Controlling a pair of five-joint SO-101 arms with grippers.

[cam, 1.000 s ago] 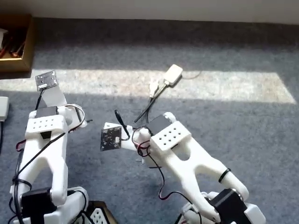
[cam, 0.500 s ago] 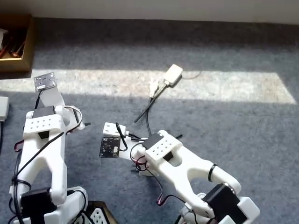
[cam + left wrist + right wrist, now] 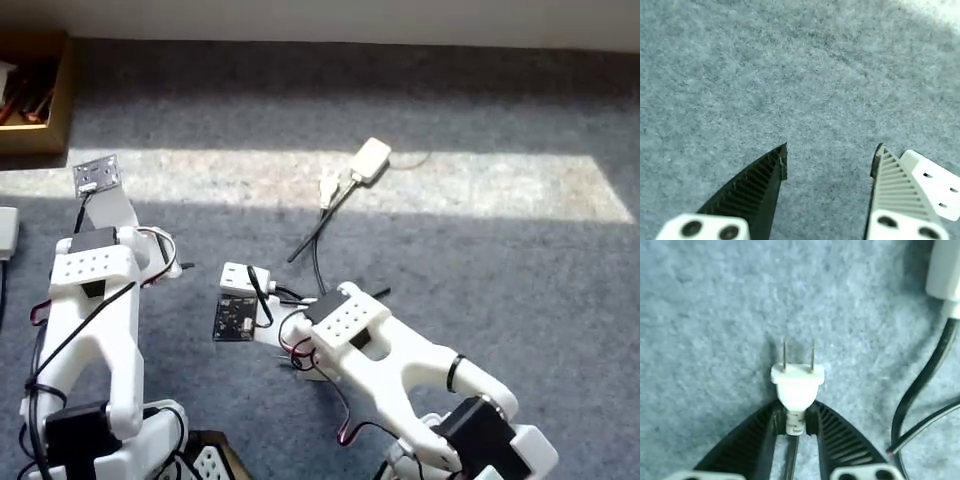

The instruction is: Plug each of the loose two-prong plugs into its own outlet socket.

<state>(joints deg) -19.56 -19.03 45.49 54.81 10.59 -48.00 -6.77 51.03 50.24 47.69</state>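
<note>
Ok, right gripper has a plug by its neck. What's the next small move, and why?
Probably carry the plug toward the white socket block, prongs leading. The right gripper is shut on its neck, the prongs point clear over carpet, and the block lies farther out.

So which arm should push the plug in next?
Right, most likely. The right gripper is shut on the white plug, prongs pointing away from it. The left gripper is open over bare carpet, holding nothing.
</note>
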